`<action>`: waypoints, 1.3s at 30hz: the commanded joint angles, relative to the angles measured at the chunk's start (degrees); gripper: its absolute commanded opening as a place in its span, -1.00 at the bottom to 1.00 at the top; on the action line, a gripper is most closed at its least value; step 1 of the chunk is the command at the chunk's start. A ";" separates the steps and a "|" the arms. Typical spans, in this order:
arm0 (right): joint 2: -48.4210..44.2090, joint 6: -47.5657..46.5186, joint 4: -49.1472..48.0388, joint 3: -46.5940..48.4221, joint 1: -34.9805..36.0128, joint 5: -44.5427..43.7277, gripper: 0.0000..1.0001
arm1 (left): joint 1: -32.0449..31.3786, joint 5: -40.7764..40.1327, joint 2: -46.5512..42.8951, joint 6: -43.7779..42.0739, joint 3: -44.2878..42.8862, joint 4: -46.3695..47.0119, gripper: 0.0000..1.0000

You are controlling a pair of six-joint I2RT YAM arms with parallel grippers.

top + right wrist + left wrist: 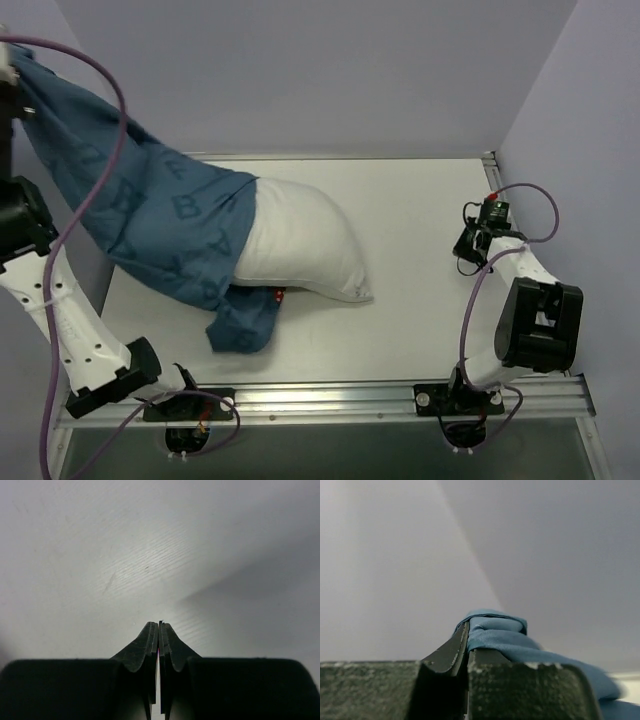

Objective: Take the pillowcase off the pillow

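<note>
The blue pillowcase [150, 215], printed with darker letters, stretches from the table up to the top left corner. My left gripper [18, 100] is raised there, shut on a bunched fold of the pillowcase [492, 630]. The white pillow [300, 245] lies mid-table, its right half bare and its left half still inside the cover. A loose flap of the cover [240, 325] lies in front of it. My right gripper [470, 250] hovers low over the table at the right, shut with nothing between its fingers [150, 640], well apart from the pillow.
Lilac walls close in the white table [420, 320] at the back and both sides. A metal rail [330, 400] with the arm bases runs along the near edge. A purple cable [100, 130] loops across the lifted fabric.
</note>
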State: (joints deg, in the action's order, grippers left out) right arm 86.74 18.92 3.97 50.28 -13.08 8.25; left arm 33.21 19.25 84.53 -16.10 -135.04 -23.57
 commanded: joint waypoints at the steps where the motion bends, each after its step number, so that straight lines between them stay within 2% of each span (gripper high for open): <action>1: -4.64 -3.27 5.25 1.92 5.33 -3.32 -1.00 | -10.24 4.29 -7.17 -0.93 9.06 7.33 -0.95; 2: -6.13 -4.32 6.13 3.40 9.09 -4.29 -1.00 | -14.27 5.53 -10.67 -0.87 17.88 7.92 -0.96; 4: -7.81 -5.55 7.19 4.73 12.62 -3.86 -1.00 | -17.46 7.90 -13.85 -0.78 25.50 9.59 -0.95; 7: -11.58 -7.84 6.50 7.19 22.90 -3.68 -0.73 | -18.62 10.72 -15.89 4.47 31.50 11.09 -0.96; 8: -14.38 -8.28 5.62 7.46 25.80 -4.64 -0.42 | -18.62 10.38 -15.63 4.93 31.68 10.31 -0.95; 9: -16.06 -10.28 4.39 7.20 31.66 -4.82 -0.22 | -18.62 9.94 -15.54 4.76 31.77 9.87 -0.96; 10: -17.64 -11.43 1.08 6.85 34.67 -5.08 -0.07 | -18.53 9.15 -15.54 3.98 31.77 9.77 -0.95; 11: -20.79 -12.84 -0.70 6.24 37.92 -6.04 0.24 | -18.53 7.14 -15.54 3.53 31.77 9.60 -0.95; 12: -22.21 -14.51 -2.54 5.10 44.13 -6.31 0.29 | -18.53 6.51 -15.54 3.09 31.60 9.51 -0.95; 13: -23.36 -18.35 -6.82 4.22 47.15 -6.93 0.49 | -18.45 5.98 -15.54 2.48 31.33 9.42 -0.95; 15: -26.61 -23.81 -10.02 2.55 52.87 -8.07 0.54 | -18.45 5.54 -15.45 2.56 31.24 9.25 -0.95; 16: -27.49 -29.32 -13.08 0.45 58.20 -8.08 0.65 | -18.27 5.63 -15.45 2.48 30.72 9.07 -0.95; 17: -28.89 -31.99 -14.50 -0.61 60.95 -8.86 0.93 | -18.18 5.72 -15.19 2.39 30.54 8.55 -0.95; 18: -29.26 -34.80 -16.08 -1.75 63.77 -10.43 0.99 | -18.18 5.72 -15.19 2.56 30.37 8.54 -0.95; 19: -29.52 -40.65 -18.88 -4.03 69.54 -12.71 0.99 | -17.92 5.63 -15.01 2.65 30.28 8.46 -0.95; 21: -28.74 -45.53 -22.14 -6.15 75.98 -18.85 0.99 | -17.48 5.63 -14.75 3.17 29.66 8.46 -0.96; 22: -26.82 -48.07 -25.73 -7.90 81.49 -25.59 0.99 | -17.22 5.54 -14.49 3.44 29.31 8.19 -0.95; 23: -25.49 -52.97 -27.33 -8.61 83.81 -28.44 1.00 | -16.87 5.54 -14.22 3.44 28.53 8.02 -0.96; 26: -18.75 -59.06 -34.45 -10.20 90.75 -37.94 1.00 | -16.43 5.72 -13.52 3.88 27.38 6.88 -0.95; 31: -6.80 -66.46 -47.45 -11.08 92.89 -44.36 1.00 | -16.34 6.24 -12.73 4.14 25.45 5.91 -0.96; 33: -2.82 -70.83 -54.54 -10.65 92.45 -50.77 1.00 | -16.25 6.42 -12.64 4.23 25.09 5.64 -0.96; 35: 2.36 -73.92 -57.74 -9.59 92.27 -55.51 1.00 | -16.25 6.94 -12.55 4.23 25.00 5.56 -0.95; 39: 9.93 -78.06 -62.41 -5.38 90.70 -59.22 1.00 | -16.07 7.38 -12.46 4.23 24.92 5.29 -0.95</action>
State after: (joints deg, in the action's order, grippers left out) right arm 93.97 -53.06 -47.94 40.77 78.78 -42.30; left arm 16.75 24.73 72.29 -13.08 -106.89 -21.63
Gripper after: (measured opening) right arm 0.996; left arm 0.036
